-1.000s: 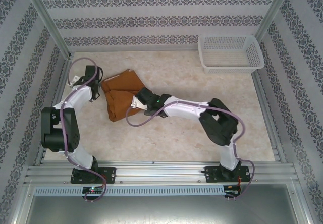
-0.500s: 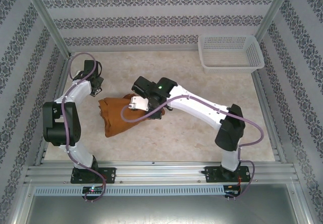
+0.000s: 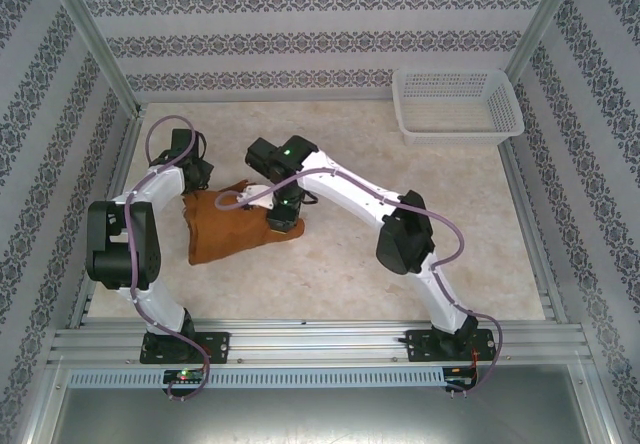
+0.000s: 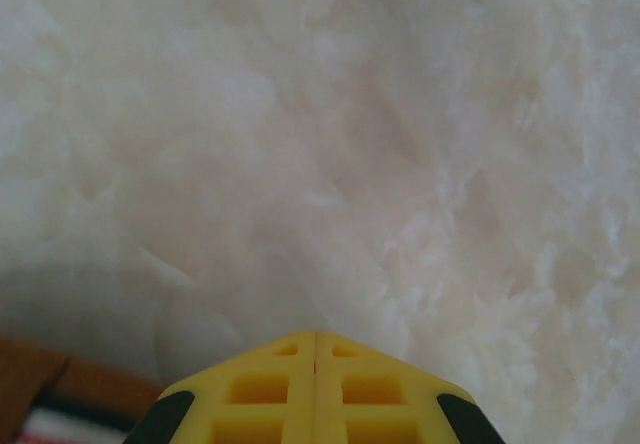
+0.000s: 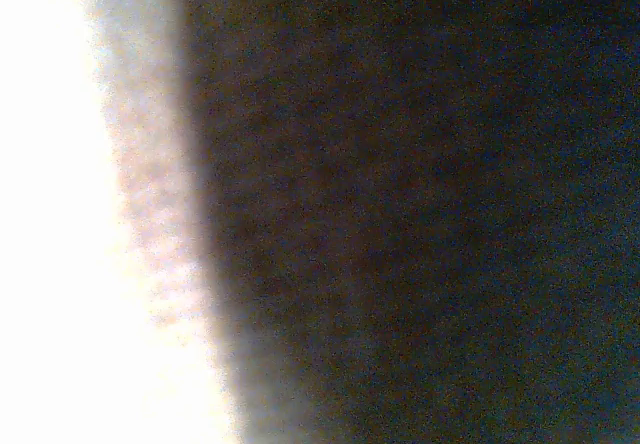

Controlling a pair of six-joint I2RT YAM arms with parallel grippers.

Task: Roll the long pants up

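Marble table [image 3: 400, 254] lies open right of the long pants [image 3: 225, 232]; left fingers [image 4: 262, 392] clenched empty, right fingers [image 3: 283, 220] on cloth, grip unclear.

Yellow fingers closed over the pale table

The left gripper [image 4: 316, 349] has its two yellow fingers pressed together with no gap, low in the middle. Beyond them is the marbled cream table [image 4: 330, 144]. A rust-brown edge of the long pants [image 4: 30, 374] is near left.

right jaws hidden, long pants [image 3: 225, 232] partly covered
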